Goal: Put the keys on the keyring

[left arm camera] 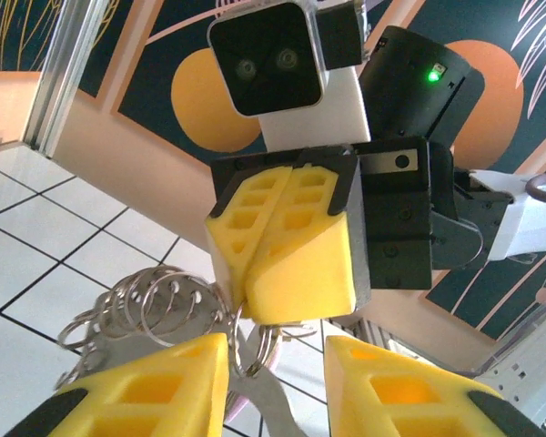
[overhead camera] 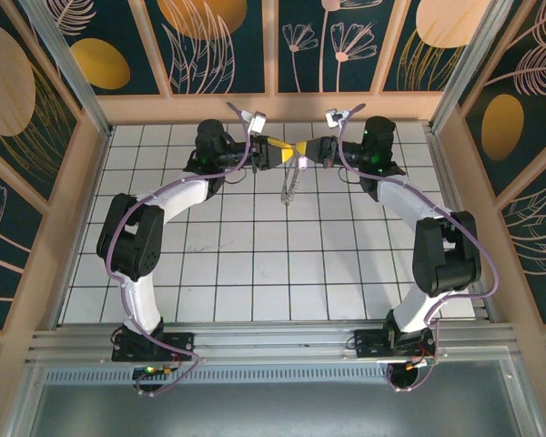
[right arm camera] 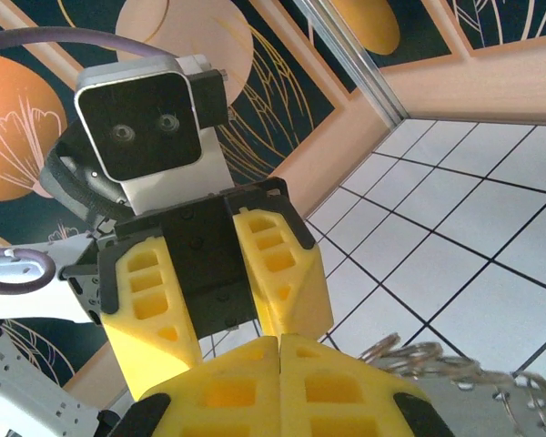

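Top external: left hand (overhead camera: 275,153) and right hand (overhead camera: 314,151) meet nose to nose over the far side of the tiled bench (overhead camera: 255,264).
Right hand: clenched, pads pressed flat together (a thin ring sits right at their tip).
Left hand: fingers apart, facing the right hand; whether they grip anything, I cannot tell.
Key (left arm camera: 266,405): metal blade in the left hand's gap, close under the right hand.
Chain of silver rings (left arm camera: 136,305): bunched beside the right hand's tip.

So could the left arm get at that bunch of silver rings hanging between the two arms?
Probably yes. The left end effector sits part open just beside the silver rings, with nothing between them. The right end effector, shut and seemingly pinching the bunch, crowds the spot.
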Controlling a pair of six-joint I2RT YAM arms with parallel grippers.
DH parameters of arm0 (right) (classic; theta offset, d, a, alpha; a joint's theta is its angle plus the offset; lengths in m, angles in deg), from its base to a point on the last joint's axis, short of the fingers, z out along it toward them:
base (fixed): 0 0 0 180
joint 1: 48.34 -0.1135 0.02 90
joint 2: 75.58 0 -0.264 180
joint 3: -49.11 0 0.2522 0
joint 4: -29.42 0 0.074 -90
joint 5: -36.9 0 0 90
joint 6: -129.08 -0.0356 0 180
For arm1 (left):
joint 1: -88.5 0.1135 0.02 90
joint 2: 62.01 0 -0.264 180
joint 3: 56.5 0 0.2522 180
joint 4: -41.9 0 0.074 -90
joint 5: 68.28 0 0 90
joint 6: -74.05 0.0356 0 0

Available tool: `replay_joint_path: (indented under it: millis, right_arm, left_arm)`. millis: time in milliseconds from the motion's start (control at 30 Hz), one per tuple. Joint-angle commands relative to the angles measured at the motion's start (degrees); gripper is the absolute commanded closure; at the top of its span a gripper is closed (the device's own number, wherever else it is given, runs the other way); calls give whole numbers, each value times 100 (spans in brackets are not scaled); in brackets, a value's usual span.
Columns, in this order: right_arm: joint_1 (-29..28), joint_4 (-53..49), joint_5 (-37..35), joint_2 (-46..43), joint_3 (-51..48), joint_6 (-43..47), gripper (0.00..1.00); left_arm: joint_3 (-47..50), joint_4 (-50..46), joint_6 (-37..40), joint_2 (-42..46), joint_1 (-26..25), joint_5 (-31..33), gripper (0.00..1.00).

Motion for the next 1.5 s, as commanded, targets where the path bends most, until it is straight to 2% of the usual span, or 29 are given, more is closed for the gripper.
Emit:
replay_joint_path:
  millis: [0, 200, 400, 600, 633, 733, 900, 1000, 1067, 1267, 1467]
  right_arm:
    - [-40, 409, 148, 64, 25, -38, 100]
    - [-57, 505, 148, 73, -15, -93, 100]
    - [-83, 499, 148, 78, -42, -75, 100]
    - [-82, 428, 132, 54, -93, -7, 100]
    - [-76, 404, 130, 47, -91, 11, 100]
    - [-76, 375, 138, 42, -112, 45, 100]
    - [-57, 432, 93, -47, -221, 5, 100]
    - [32, 713, -9, -210, -468, -159, 78]
    - [90, 983, -77, -356, -702, -303, 72]
    - [111, 1629, -333, -742, -1374, -632, 71]
    - [117, 1919, -1308, -1366, -2075, -649, 68]
  left_arm:
    - [-167, 316, -100, -124, -67, -126, 68]
    - [-174, 350, -106, -191, -124, -139, 70]
    - [-178, 539, -216, -220, -159, -97, 77]
    - [-118, 739, -302, -205, -159, 32, 77]
    - [-104, 773, -323, -189, -159, 52, 80]
    - [-58, 939, -401, -187, -159, 114, 100]
    - [36, 1221, -568, -186, -159, 183, 100]
    - [108, 1386, -702, -157, -159, 281, 100]
    - [169, 1503, -783, -135, -159, 352, 100]
    - [303, 1801, -1061, -74, -157, 502, 100]
    - [401, 1749, -1055, 32, -159, 608, 100]
